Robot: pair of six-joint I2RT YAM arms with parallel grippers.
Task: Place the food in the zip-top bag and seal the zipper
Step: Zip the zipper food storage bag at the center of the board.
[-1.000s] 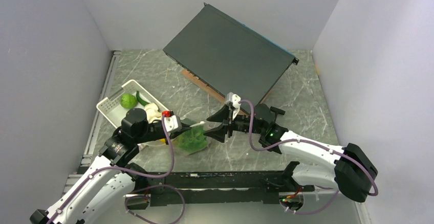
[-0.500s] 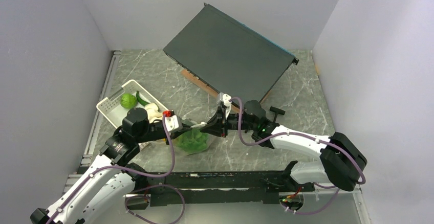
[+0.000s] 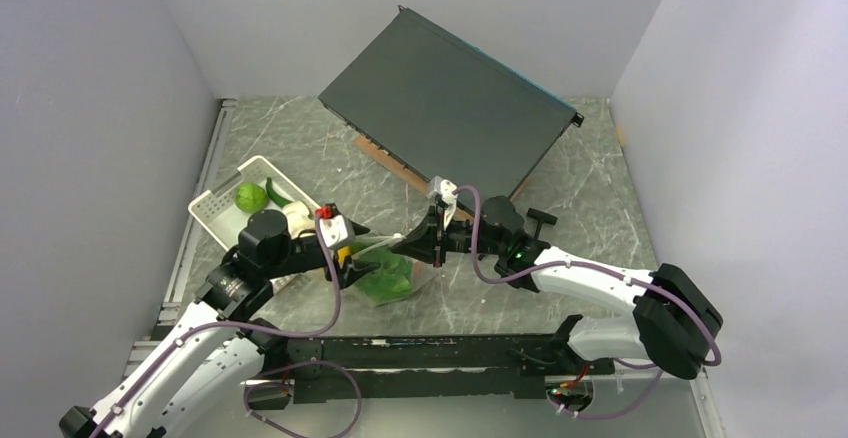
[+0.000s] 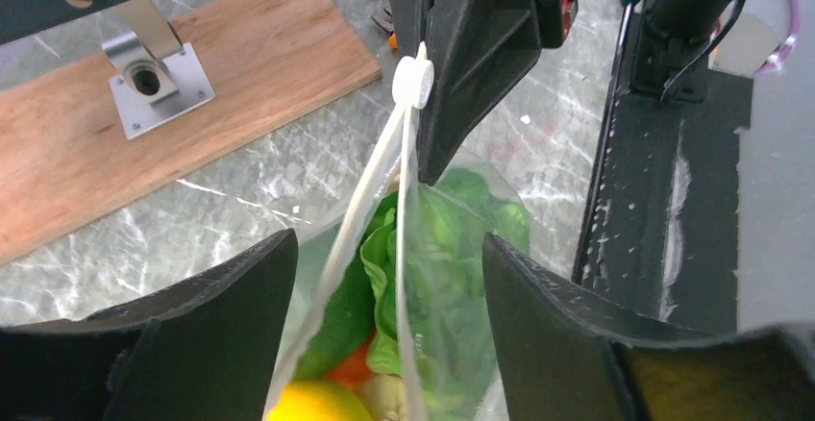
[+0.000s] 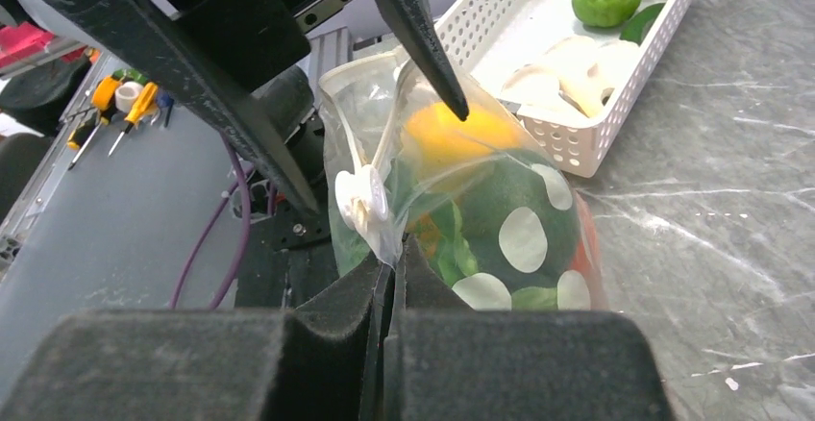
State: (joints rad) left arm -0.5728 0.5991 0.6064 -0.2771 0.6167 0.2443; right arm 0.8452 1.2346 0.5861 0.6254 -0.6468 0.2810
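The right tool (image 5: 389,260) is pinched shut on the zip-top bag (image 5: 509,219) at a corner by the zipper (image 4: 368,193). The left tool (image 4: 384,248) is spread wide astride the bag's mouth. The bag, with lettuce (image 4: 447,248) inside, stands on the tabletop (image 3: 590,188) between them.

marbled table (image 3: 600,188): white basket (image 3: 222,182), wooden board (image 3: 400,173), zip-top bag (image 3: 388,280)
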